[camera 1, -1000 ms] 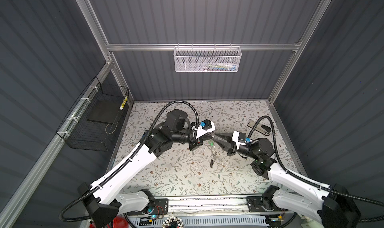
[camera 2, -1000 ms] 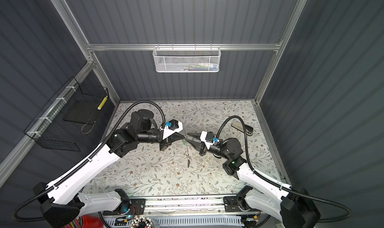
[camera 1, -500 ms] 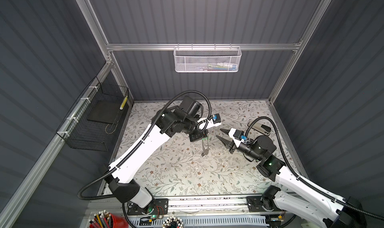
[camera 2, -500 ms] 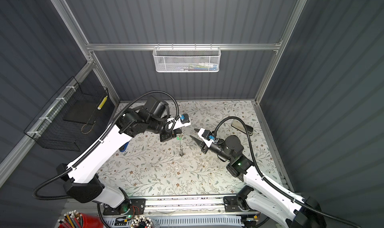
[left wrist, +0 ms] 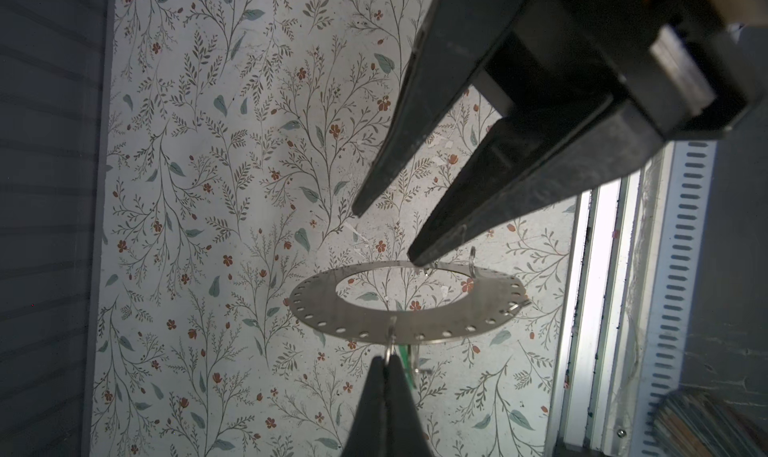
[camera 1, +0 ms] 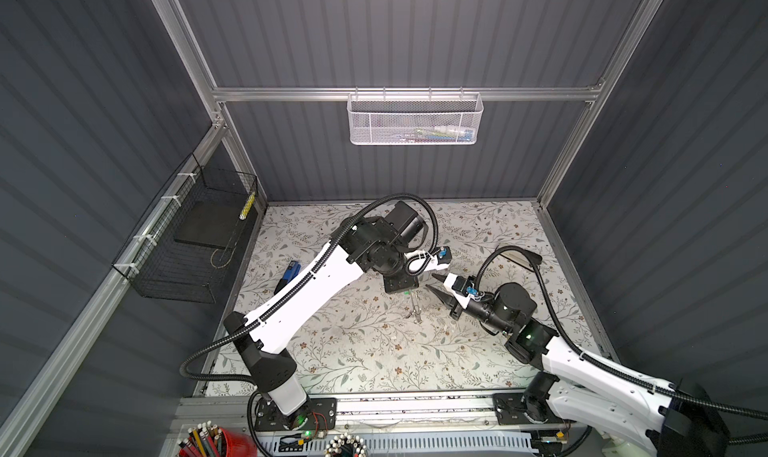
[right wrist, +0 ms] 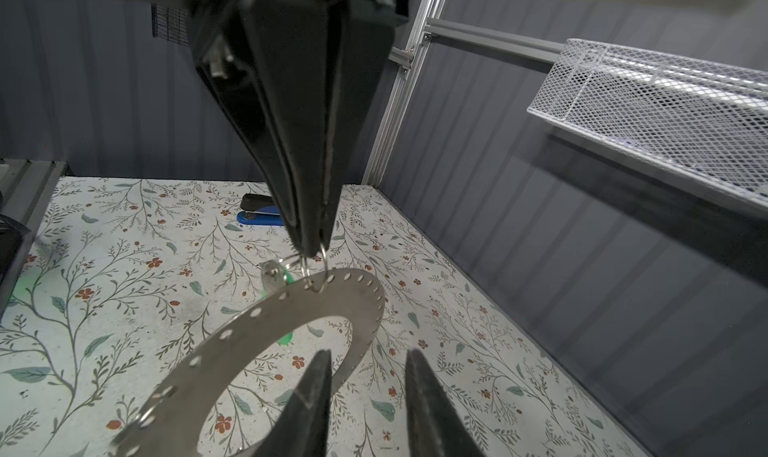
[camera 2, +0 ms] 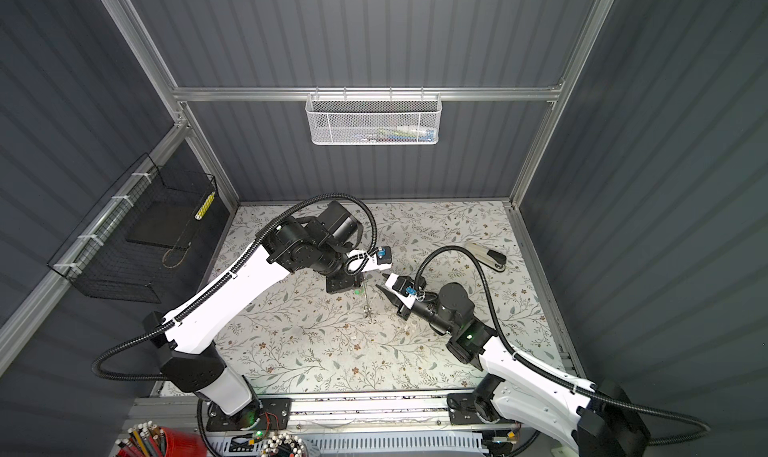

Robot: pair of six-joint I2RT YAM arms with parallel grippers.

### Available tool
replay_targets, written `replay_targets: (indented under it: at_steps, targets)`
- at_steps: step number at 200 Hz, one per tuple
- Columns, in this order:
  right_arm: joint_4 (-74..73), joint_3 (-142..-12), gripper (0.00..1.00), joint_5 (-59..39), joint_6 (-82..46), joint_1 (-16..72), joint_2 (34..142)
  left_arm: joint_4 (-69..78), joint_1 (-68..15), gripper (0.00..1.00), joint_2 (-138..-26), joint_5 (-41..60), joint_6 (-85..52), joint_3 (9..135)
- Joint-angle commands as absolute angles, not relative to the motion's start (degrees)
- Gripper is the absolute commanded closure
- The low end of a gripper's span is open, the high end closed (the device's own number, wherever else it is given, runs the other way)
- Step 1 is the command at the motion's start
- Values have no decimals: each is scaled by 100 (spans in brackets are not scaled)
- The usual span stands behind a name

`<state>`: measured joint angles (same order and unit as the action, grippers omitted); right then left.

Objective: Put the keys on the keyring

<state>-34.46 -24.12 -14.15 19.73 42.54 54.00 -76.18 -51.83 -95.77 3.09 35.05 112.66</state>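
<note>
The keyring (left wrist: 332,313), a flat grey metal annulus with small rim holes, hangs in the air; it shows edge-on in both top views (camera 1: 415,309) (camera 2: 368,305). My left gripper (left wrist: 388,361) points down and is shut on a small wire ring (right wrist: 322,253) threaded through one rim hole. Of the keys, a green tag (right wrist: 286,277) and a small silver piece (right wrist: 270,276) hang by that ring. My right gripper (right wrist: 368,359) is open at the far rim of the keyring (right wrist: 270,322), one fingertip (right wrist: 322,361) in front of the hole. I cannot tell whether it touches.
A blue stapler (camera 1: 291,272) lies at the left of the floral mat. A grey-and-black stapler (camera 1: 519,259) lies at the back right. A white mesh basket (camera 1: 413,120) hangs on the back wall, a black wire basket (camera 1: 195,234) on the left wall.
The grippers were tip to tip a second ago and have parted only a little. The left arm sank and turned its gripper downward with the keyring hanging. The right gripper drew back, then neared the keyring.
</note>
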Motion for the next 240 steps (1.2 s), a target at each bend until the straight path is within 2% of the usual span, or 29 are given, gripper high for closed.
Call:
replay_targets:
  at_steps: [1,33,71,116,172,240]
  targets:
    - [-4248,-2173,68,-1562,1816,4282,5591,-8034,-5208,100,-9718,156,3224,11361]
    - [-4981,-1896,69,-1748,1581,4323,5947,-8225,-5209,100,-9799,14,2966,10939]
    - [-4895,-1733,69,-1867,1640,4351,5775,-8233,-5175,100,-9925,176,2657,10831]
    - [-3773,-1807,67,-2184,1540,4470,5212,-8243,-5172,100,-10185,465,2531,11118]
    - [-4580,-1953,75,-2376,1140,4518,5966,-8212,-5179,100,-10176,856,2560,11147]
    - [-4641,-2117,76,-2454,917,4526,6199,-8168,-5238,100,-10160,974,2638,11098]
